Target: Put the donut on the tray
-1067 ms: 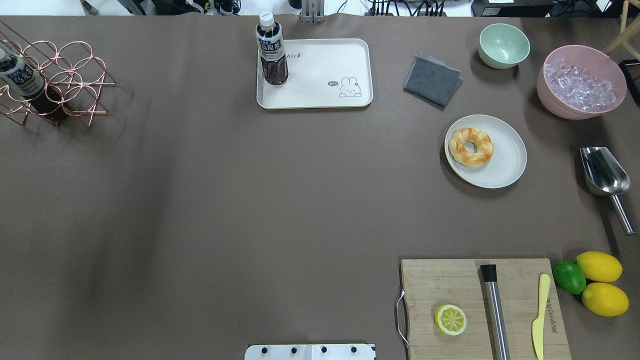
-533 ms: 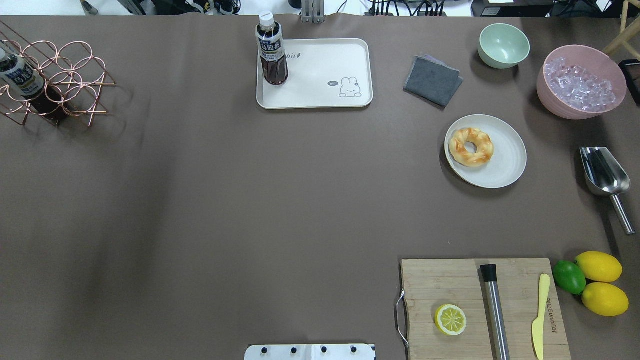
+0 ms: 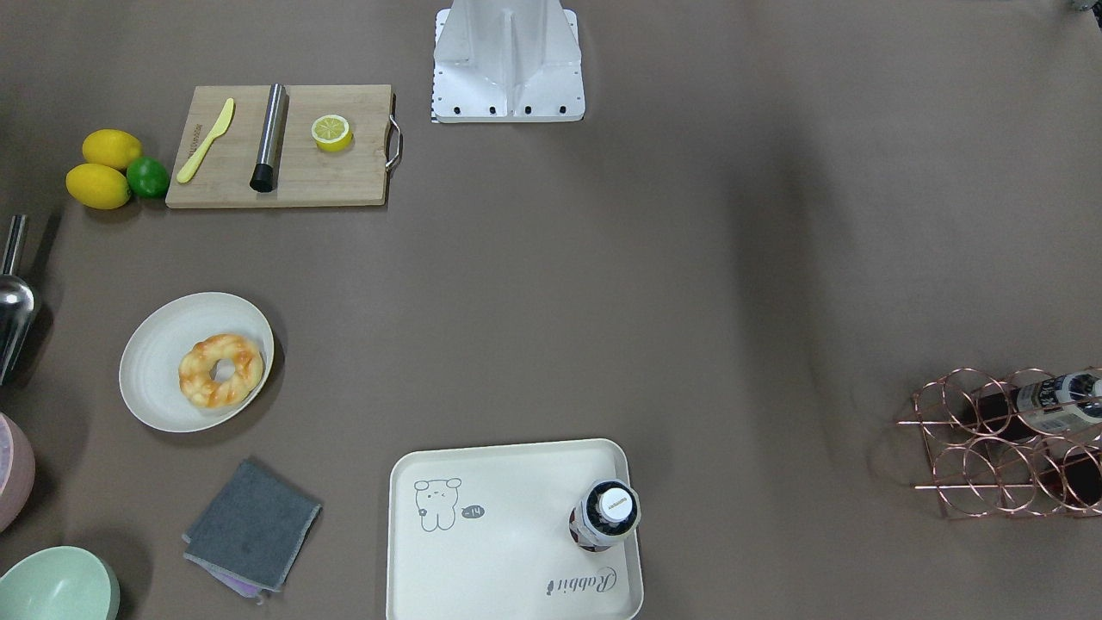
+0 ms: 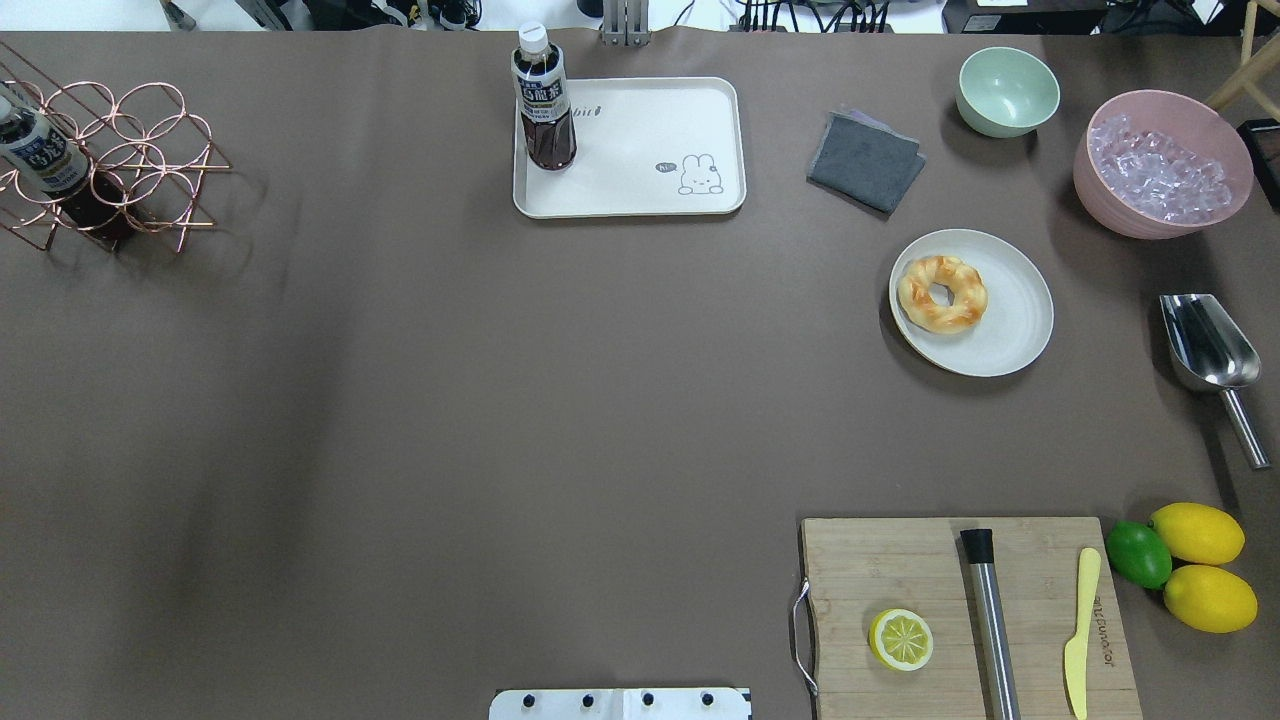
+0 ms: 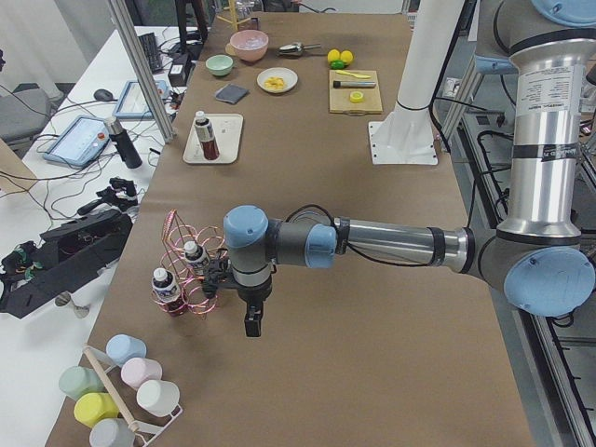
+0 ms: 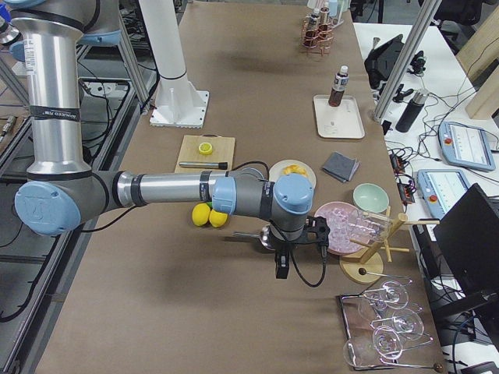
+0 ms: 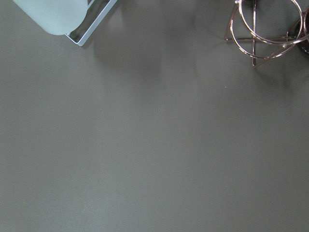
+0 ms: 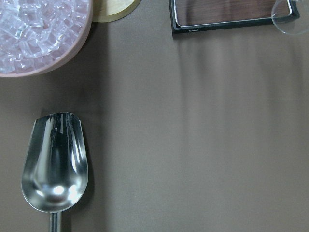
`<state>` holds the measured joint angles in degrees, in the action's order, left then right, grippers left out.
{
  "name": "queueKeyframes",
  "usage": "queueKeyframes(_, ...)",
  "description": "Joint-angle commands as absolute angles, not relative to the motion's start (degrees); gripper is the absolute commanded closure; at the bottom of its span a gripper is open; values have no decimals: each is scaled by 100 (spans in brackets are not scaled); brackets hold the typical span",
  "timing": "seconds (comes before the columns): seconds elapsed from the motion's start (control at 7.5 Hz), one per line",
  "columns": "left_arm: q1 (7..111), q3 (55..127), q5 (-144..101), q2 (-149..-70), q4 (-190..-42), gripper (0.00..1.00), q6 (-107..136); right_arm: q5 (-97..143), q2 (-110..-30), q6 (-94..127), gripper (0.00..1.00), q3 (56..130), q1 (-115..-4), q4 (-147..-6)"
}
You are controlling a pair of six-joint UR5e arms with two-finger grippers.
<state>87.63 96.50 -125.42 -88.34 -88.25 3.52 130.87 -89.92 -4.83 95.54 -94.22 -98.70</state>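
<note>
The donut (image 4: 941, 293) is a golden twisted ring lying on a round cream plate (image 4: 1010, 325) at the right of the table; it also shows in the front view (image 3: 220, 370). The cream tray (image 4: 640, 140) with a grey line drawing sits at the far middle, and a dark drink bottle (image 4: 543, 100) stands on its left end. My left gripper (image 5: 252, 328) hangs over the table's left part near the copper rack. My right gripper (image 6: 281, 271) hangs over the right part near the scoop. I cannot tell whether either is open or shut.
A grey cloth (image 4: 865, 160), a green bowl (image 4: 1006, 90), a pink bowl of ice (image 4: 1160, 165) and a metal scoop (image 4: 1210, 350) lie around the plate. A cutting board (image 4: 900, 570) with a lemon half (image 4: 900, 640) is near right. A copper rack (image 4: 110, 160) stands far left.
</note>
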Motion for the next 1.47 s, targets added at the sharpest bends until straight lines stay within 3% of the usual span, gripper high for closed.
queueKeyframes(0.0,8763,9642,-12525,-8833,-8824,2,352,13096,-8991,-492,0,9571,-9422,-9861)
queueKeyframes(0.8,8763,9642,-12542,-8833,-8824,2,352,13122,-9035,-388,0,9633,-9413,-9844)
queueKeyframes(1.33,8763,9650,-12542,-8816,-8824,2,352,13333,-9079,1157,0,10282,-8660,-9826)
